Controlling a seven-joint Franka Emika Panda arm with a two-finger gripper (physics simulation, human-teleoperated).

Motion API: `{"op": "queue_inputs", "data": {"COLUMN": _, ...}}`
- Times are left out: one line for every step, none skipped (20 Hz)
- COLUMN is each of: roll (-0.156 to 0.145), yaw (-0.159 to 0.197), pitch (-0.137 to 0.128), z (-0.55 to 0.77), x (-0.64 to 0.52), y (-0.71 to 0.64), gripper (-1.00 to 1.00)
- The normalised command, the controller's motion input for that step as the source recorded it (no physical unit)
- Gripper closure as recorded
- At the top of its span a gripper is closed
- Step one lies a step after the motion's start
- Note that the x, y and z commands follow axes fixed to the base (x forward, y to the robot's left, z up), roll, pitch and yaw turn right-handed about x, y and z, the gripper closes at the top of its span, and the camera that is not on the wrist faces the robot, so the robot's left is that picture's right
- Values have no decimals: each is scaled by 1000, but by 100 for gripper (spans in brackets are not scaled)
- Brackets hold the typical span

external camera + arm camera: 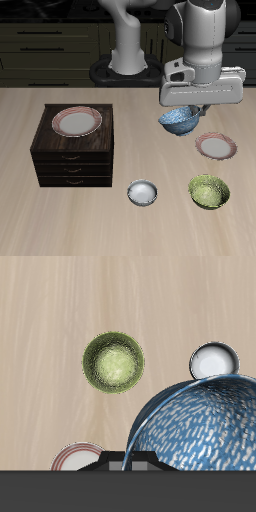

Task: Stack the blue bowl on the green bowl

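**Blue bowl up off the worktop, green bowl below and nearer the front**

My fingers (pixel 184 108) are clamped on the blue bowl (pixel 179 121), which hangs just under them, clear of the worktop (pixel 130 110). From my own camera its speckled inside fills much of the picture (pixel 195 426); my fingertips show there, gripping the rim. The green bowl (pixel 209 191) sits on the worktop well below my fingers and nearer the front edge, apart from the bowl I hold. A pink-rimmed plate (pixel 216 146) lies between the two, just beside my load. A small white bowl (pixel 143 192) rests beside the green one. Another plate (pixel 77 121) sits on a dark cabinet (pixel 70 160).
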Motion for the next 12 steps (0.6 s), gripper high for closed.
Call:
{"op": "queue_inputs", "data": {"roll": -16, "yaw": 8, "pitch": 6, "z": 19, "x": 76, "y": 86, "gripper": 100}}
{"op": "queue_inputs", "data": {"roll": -15, "yaw": -73, "pitch": 5, "z": 95, "x": 466, "y": 213, "gripper": 100}}
{"op": "queue_inputs", "data": {"roll": 5, "yaw": -8, "pitch": 3, "z": 23, "x": 34, "y": 61, "gripper": 100}}
{"op": "queue_inputs", "data": {"roll": -44, "yaw": -59, "pitch": 40, "z": 62, "x": 389, "y": 84, "gripper": 100}}
{"op": "queue_inputs", "data": {"roll": 15, "yaw": -18, "pitch": -5, "z": 74, "x": 279, "y": 141, "gripper": 100}}
{"op": "queue_inputs", "data": {"roll": 10, "yaw": -103, "pitch": 57, "z": 133, "x": 703, "y": 313, "gripper": 100}}
{"op": "queue_inputs", "data": {"roll": 0, "yaw": 0, "pitch": 0, "z": 18, "x": -155, "y": -41, "gripper": 100}}
{"op": "queue_inputs", "data": {"roll": -7, "yaw": -74, "pitch": 30, "z": 116, "x": 611, "y": 299, "gripper": 100}}
{"op": "queue_inputs", "data": {"roll": 0, "yaw": 0, "pitch": 0, "z": 10, "x": -34, "y": -3, "gripper": 100}}
{"op": "queue_inputs", "data": {"roll": 32, "yaw": 17, "pitch": 8, "z": -5, "x": 476, "y": 394, "gripper": 100}}
{"op": "queue_inputs", "data": {"roll": 11, "yaw": -6, "pitch": 24, "z": -20, "x": 137, "y": 130, "gripper": 100}}
{"op": "queue_inputs", "data": {"roll": 8, "yaw": -10, "pitch": 49, "z": -41, "x": 345, "y": 155, "gripper": 100}}
